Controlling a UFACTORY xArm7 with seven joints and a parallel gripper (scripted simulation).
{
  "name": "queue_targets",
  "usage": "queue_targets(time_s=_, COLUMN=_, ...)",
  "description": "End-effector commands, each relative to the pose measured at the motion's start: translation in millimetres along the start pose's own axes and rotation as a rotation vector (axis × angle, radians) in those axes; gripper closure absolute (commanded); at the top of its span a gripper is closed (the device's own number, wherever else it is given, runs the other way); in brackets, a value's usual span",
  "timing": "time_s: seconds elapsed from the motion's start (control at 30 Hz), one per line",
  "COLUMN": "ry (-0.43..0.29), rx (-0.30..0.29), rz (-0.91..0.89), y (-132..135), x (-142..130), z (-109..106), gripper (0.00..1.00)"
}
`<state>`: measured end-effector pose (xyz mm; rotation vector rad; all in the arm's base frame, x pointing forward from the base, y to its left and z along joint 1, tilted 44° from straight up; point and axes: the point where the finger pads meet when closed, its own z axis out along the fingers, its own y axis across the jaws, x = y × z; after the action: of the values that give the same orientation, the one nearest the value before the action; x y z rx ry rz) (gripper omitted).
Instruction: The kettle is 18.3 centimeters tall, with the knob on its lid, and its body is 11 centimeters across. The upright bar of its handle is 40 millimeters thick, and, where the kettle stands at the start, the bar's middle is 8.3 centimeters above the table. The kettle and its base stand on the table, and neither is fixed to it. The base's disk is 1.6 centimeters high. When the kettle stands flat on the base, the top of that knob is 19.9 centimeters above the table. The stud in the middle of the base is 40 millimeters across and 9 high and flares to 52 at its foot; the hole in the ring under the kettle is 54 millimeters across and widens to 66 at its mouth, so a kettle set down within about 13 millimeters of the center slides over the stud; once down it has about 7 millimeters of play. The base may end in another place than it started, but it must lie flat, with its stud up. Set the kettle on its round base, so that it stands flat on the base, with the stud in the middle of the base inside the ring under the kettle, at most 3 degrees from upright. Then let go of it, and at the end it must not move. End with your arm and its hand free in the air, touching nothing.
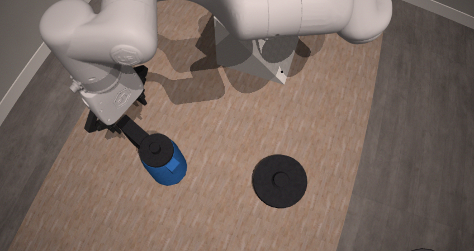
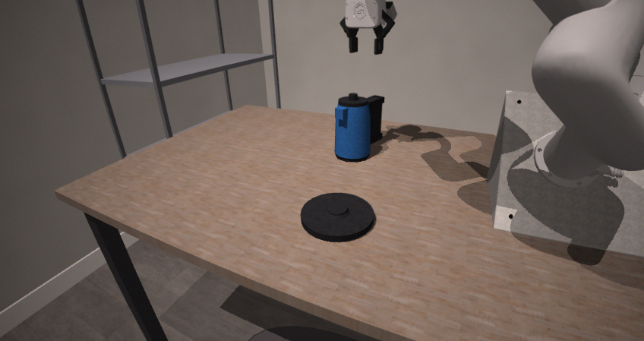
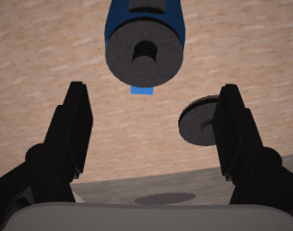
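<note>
- Base [image 2: 337, 221]: a black round disk lying flat on the desk [image 2: 189, 193], stud [image 2: 336, 210] pointing up, toward the near side in the exterior view. Nothing rests on it.
- Kettle [image 2: 352, 130]: blue body with a black lid, standing upright on the desk farther back, well apart from the base. Its knob [image 2: 352, 96] sits on the lid; the black handle [image 2: 376, 116] is on the side away from the base and the small blue spout on the opposite side.
- From the top view, the kettle [image 1: 164, 164] stands left of the base [image 1: 279, 181], with bare wood between them.
- Jaws [image 2: 365, 45]: wide open and holding nothing, hanging pointed downward high above the kettle's handle side, clear of it.
- In the wrist view, the jaws frame the kettle's lid [image 3: 145, 53] from above, with the handle running away toward the top edge; the base [image 3: 199, 122] shows partly behind the right finger [image 3: 231, 125].
- Farthest back: a grey metal shelf [image 2: 181, 68] stands beyond the desk's left side, against the wall.
</note>
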<state>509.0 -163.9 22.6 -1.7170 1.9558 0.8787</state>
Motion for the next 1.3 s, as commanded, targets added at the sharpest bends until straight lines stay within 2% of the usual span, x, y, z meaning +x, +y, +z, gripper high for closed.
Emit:
queue_targets(time_s=0.0, ry=-0.009, rx=0.004, rz=0.036, y=-2.7, x=9.9, z=0.6, gripper=0.19)
queue_targets(time_s=1.27, ry=-0.014, rx=0.005, rz=0.054, y=-3.8, x=14.3, z=2.4, gripper=0.19)
